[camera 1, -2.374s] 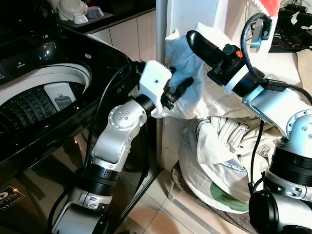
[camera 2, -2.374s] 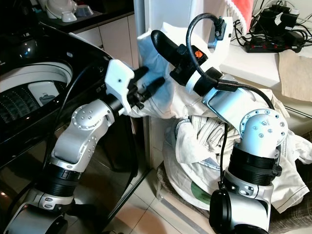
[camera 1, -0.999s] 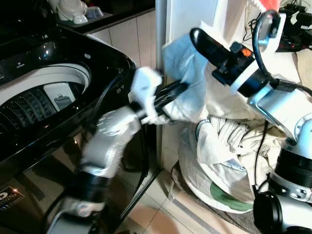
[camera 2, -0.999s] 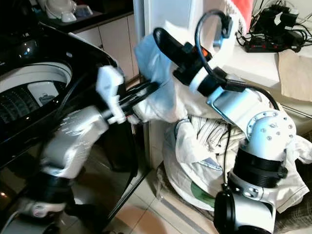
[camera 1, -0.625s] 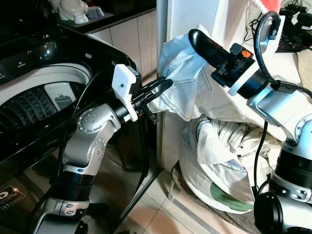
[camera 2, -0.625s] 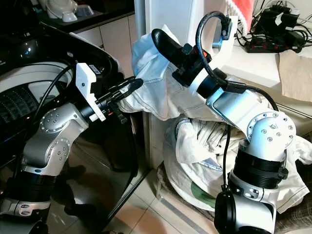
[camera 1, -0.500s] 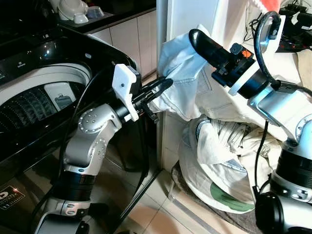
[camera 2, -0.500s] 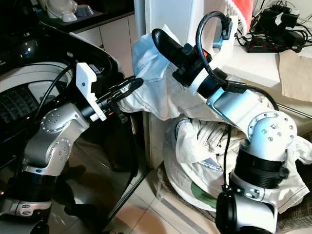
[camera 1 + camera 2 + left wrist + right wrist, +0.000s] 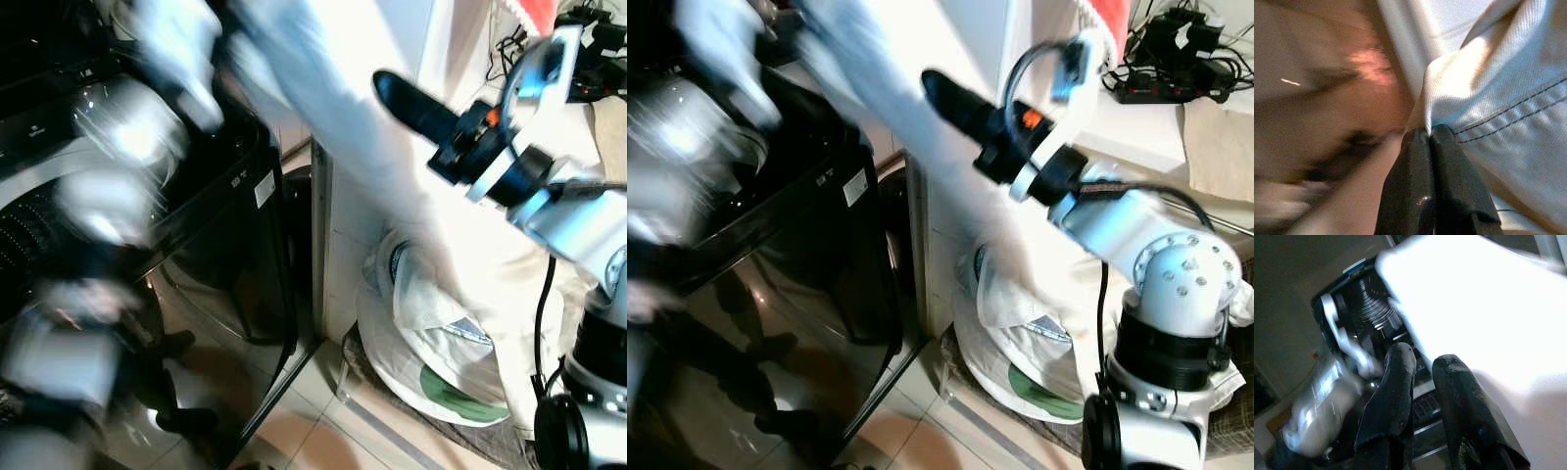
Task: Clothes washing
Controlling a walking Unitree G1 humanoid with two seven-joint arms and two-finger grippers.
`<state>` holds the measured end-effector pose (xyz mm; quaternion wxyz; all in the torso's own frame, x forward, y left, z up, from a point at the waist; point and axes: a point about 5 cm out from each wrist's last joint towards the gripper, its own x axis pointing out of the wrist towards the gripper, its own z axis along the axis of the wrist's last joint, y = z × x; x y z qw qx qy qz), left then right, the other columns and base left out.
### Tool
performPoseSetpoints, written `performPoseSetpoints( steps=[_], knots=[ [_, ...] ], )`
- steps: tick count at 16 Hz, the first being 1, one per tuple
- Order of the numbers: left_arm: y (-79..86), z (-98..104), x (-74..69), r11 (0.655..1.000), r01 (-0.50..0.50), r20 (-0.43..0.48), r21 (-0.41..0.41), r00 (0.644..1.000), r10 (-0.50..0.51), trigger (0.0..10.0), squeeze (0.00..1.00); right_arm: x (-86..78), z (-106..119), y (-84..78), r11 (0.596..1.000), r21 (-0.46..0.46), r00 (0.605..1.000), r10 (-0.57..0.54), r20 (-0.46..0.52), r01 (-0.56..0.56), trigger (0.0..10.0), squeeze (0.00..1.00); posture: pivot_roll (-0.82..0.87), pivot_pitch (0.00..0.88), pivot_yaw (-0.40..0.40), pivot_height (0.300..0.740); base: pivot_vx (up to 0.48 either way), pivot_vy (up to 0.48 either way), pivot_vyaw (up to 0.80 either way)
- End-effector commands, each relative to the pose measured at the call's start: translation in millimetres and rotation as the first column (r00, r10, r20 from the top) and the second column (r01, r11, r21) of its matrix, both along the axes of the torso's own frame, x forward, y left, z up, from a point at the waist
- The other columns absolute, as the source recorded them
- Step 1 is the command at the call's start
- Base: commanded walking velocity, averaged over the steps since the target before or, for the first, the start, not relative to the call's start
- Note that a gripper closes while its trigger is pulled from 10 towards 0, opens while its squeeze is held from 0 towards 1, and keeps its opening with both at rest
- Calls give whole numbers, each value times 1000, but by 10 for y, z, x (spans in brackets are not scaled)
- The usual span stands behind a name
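One black washing machine (image 9: 235, 225) on the left, its right edge near the white wall; narrow tiled floor (image 9: 323, 431) gap between them. One pale blue garment (image 9: 333, 127), blurred, stretched from above the washer down to one laundry heap (image 9: 441, 343) at the wall foot. Left arm heavily blurred over the washer; left gripper (image 9: 1429, 133) fingers pressed together, clamping the garment's seamed edge. Right gripper (image 9: 1422, 357) beside the cloth, fingers slightly apart, nothing between them.

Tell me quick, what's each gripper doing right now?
Left gripper: shut on the pale blue garment.
Right gripper: slightly open, holding nothing, beside the garment.
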<state>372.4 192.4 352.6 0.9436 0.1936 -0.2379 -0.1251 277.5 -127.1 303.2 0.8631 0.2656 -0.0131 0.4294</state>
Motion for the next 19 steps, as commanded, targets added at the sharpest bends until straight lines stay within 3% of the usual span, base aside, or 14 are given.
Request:
performPoseSetpoints(
  steps=[1,2,3,5,7,9,10,11,13,14,15,16,18,19],
  knots=[
    [287,407,-81,982,-188,173,-14,967,187,0,0,-31,21,-3,1000,-23,999,-2,32,2,10000,0,-45,0,55,740,0,0,0],
    [610,885,-241,871,-491,392,23,806,444,0,0,-43,-6,-9,999,-37,999,-7,39,9,10000,0,-39,0,55,740,0,0,0],
    [762,1182,-384,761,-648,530,16,651,543,0,0,-39,-28,-11,999,-45,999,-18,40,19,10000,0,-32,0,62,740,0,0,0],
    [818,1328,-437,697,-717,599,16,565,568,0,0,-24,-54,-15,998,-52,999,-37,39,39,10000,0,-31,0,70,740,0,0,0],
    [811,1187,-288,676,-730,563,104,603,565,0,0,-24,-80,-16,997,-60,998,-50,41,52,10000,0,-32,0,74,740,0,0,0],
    [806,903,-70,662,-709,443,243,689,574,0,0,-23,-108,-22,995,-76,997,-60,40,63,10000,0,-35,0,78,740,0,0,0],
    [799,671,67,644,-669,341,371,743,576,0,0,-23,-124,-22,994,-84,997,-64,40,67,10000,0,-35,0,78,740,0,0,0],
    [765,460,167,668,-589,227,454,802,552,0,0,-22,-144,-17,993,-95,997,-68,39,71,10000,0,-35,0,78,740,0,0,0],
    [725,248,249,695,-492,91,524,844,528,0,0,-19,-182,-11,990,-117,997,-70,32,74,10000,0,-41,0,82,740,0,0,0],
    [735,73,293,708,-421,-39,567,845,534,3294,0,-18,-224,-3,987,-145,997,-73,23,75,10000,0,-41,0,82,740,0,0,0],
    [748,17,303,706,-401,-81,584,836,542,10000,0,-18,-239,1,985,-156,997,-74,21,76,10000,0,-41,0,82,740,0,0,0],
    [832,-91,295,683,-371,-162,629,796,583,10000,0,-28,-275,16,980,-187,997,-69,16,71,10000,0,-47,0,84,740,0,0,0],
    [897,-138,269,684,-312,-243,659,773,586,10000,0,-38,-302,28,976,-209,998,-62,13,63,10000,0,-45,0,82,740,0,0,0],
    [1022,-110,209,676,-290,-289,677,740,607,10000,1000,-40,-338,44,970,-236,999,-51,6,51,10000,0,-40,0,76,740,0,0,0]
  ],
)
